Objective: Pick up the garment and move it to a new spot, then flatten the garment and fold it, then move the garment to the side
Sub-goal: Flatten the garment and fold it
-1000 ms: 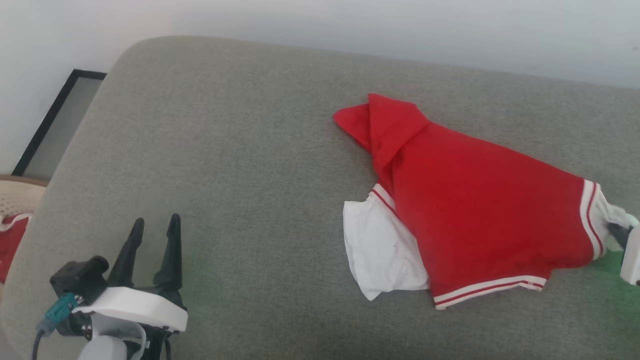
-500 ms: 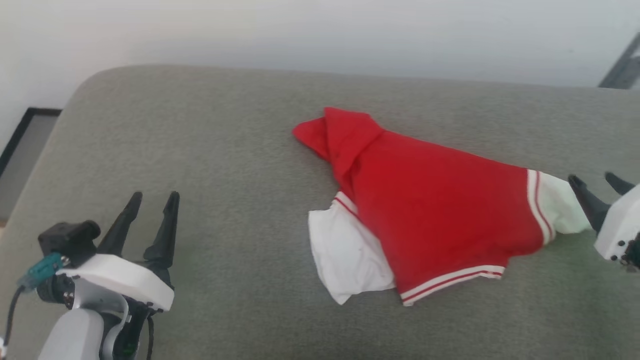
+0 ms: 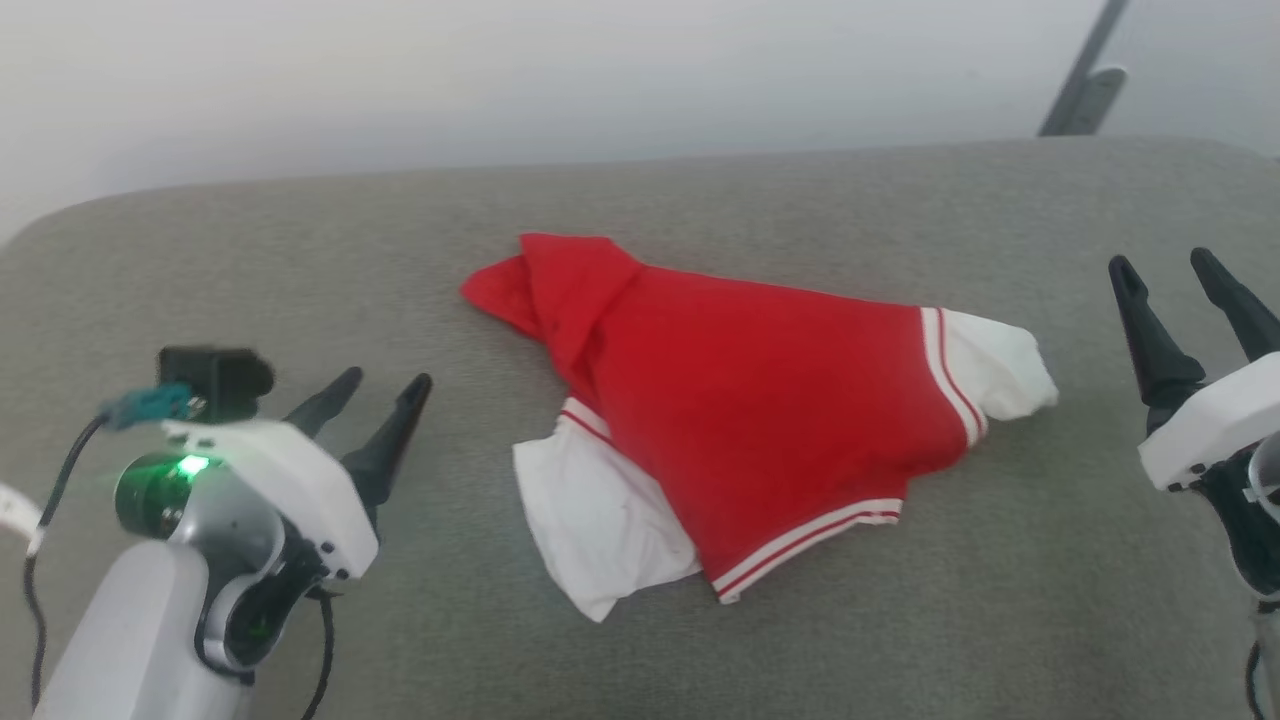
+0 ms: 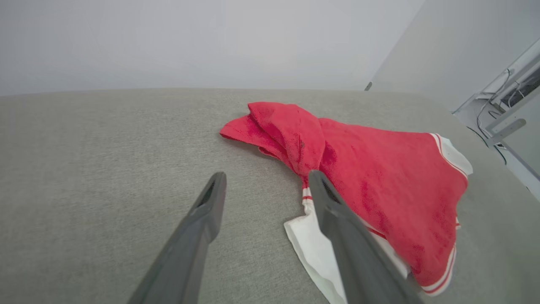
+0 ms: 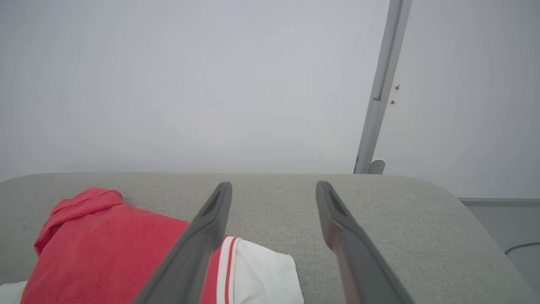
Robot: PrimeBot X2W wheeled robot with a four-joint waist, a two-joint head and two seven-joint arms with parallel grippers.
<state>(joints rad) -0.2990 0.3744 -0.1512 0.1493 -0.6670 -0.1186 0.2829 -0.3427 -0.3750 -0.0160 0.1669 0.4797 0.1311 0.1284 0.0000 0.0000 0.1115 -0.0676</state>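
Garment (image 3: 760, 420): rumpled mid-cushion (image 3: 300, 260), between both grippers, touching neither. Left gripper (image 3: 388, 380), right gripper (image 3: 1160, 262): fingers apart, empty. Step judged: flattening. Pinch opposite striped hems low against the cushion and draw outward evenly; the far red flap seems doubled over, so unfold it first.

garment (image 3: 760, 420) on cushion (image 3: 300, 250), ctr | wall (image 3: 500, 80) behind cushion | pole (image 3: 1084, 65) behind, far R

Red garment (image 3: 760, 410), white lining, striped hems
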